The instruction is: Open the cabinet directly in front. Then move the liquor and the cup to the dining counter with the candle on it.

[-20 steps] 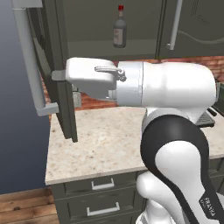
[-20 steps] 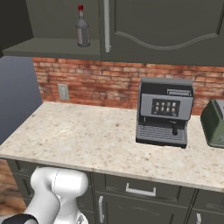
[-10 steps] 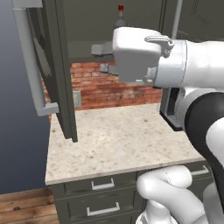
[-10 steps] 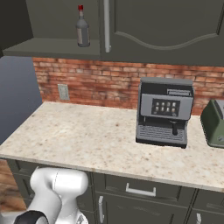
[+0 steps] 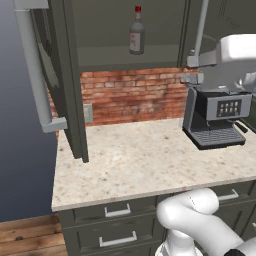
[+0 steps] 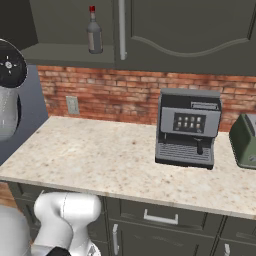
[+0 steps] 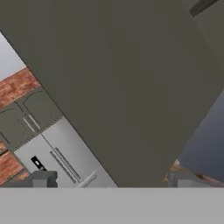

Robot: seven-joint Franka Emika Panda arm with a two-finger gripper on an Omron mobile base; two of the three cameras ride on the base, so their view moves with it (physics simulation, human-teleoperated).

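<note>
Arm comes up from the base, elbow bent low, forearm raised with the hand up high. Gripper (image 7: 109, 180) is wide open, both tips spread apart, holding nothing.

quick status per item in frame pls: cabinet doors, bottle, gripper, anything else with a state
left cabinet door: swung open
right cabinet door: closed
liquor bottle: upright on the cabinet shelf, red cap on
gripper: open, holding nothing
coffee machine: upright on the worktop by the brick wall
drawers: closed
</note>
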